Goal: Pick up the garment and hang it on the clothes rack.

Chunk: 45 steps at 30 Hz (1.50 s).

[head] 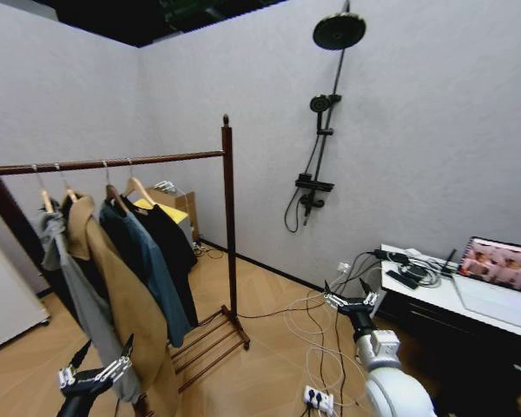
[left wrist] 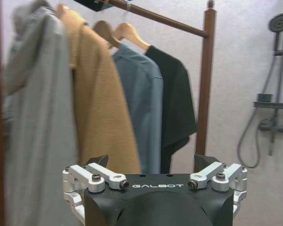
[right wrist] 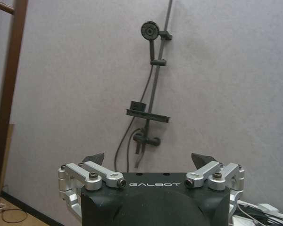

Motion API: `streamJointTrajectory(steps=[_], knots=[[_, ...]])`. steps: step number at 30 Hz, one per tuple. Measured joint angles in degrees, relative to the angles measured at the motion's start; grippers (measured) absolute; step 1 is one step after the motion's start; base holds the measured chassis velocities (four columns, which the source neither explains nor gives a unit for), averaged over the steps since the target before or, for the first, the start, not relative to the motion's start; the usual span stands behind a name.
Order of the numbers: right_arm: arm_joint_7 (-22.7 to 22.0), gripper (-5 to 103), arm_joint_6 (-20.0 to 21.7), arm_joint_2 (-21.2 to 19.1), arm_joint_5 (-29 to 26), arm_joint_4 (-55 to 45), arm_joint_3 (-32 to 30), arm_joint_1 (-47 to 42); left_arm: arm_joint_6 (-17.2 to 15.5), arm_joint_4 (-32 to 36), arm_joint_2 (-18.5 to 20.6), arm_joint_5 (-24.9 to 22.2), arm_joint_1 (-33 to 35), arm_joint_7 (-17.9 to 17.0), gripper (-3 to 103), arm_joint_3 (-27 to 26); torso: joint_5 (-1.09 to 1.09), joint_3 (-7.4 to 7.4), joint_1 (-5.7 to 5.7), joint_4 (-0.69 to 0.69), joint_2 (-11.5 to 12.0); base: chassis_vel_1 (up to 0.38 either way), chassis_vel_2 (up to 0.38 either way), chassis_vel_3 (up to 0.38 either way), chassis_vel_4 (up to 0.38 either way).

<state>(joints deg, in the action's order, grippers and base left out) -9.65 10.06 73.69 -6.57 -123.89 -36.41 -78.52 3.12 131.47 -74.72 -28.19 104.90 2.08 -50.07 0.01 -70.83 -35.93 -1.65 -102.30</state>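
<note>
Fingers spread wide on both sides, gripping nothing. Left gripper (head: pixel 95 369) low in front of the hanging clothes, its fingertips (left wrist: pixel 98 160) apart with the row of garments beyond them. Right gripper (head: pixel 352 298) well off to the other side, also splayed, facing the wall-mounted shower fixture (right wrist: pixel 148 89) — parked, by the look of it, above the tangle of cables (head: pixel 317 339) on the wooden floor.

Outward from there: the garment (head: pixel 169 252), black, already on its light wooden hanger (head: pixel 139 188), hooked over the horizontal bar of the clothes rack (head: pixel 228 234). Last in the row, nearest the dark upright with the knob finial, just beside the teal-blue shirt (head: pixel 148 261); then the tan coat (head: pixel 122 295) and the grey hoodie (head: pixel 74 287) farther along. White marks on the front not discernible here.

Judged from this: hanging apparently done — garment on the bar, hands free. Little left beyond pulling the arms clear.
</note>
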Motion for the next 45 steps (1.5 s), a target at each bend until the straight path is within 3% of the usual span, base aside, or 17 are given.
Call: streamJointTrajectory(steps=[18,25,34,45], knots=[[0.0,100,-1.0,0.6,0.0,-2.7,-0.6,-2.6,0.0,0.0,0.0,0.0,0.0,0.0,100,0.0,-0.03,0.0,-0.02,-0.02,0.0,-0.047,-0.196,-0.18,-0.045],[-0.1,100,-0.9,0.8,0.0,-4.3,-0.6,-2.9,0.0,0.0,0.0,0.0,0.0,0.0,100,0.0,-0.03,0.02,0.02,0.04,0.0,0.225,-0.251,-0.241,0.206],[0.0,100,-0.3,1.0,0.1,-4.6,0.6,-2.0,0.0,0.0,0.0,0.0,0.0,0.0,100,0.0,-0.01,0.02,0.04,0.01,0.0,0.245,-0.308,-0.293,0.231],[0.5,100,-1.4,2.2,1.1,-4.7,1.2,-2.8,0.0,0.0,0.0,0.0,0.0,0.0,100,0.0,0.01,-0.02,-0.06,0.0,0.0,-0.001,-0.134,-0.157,0.017]])
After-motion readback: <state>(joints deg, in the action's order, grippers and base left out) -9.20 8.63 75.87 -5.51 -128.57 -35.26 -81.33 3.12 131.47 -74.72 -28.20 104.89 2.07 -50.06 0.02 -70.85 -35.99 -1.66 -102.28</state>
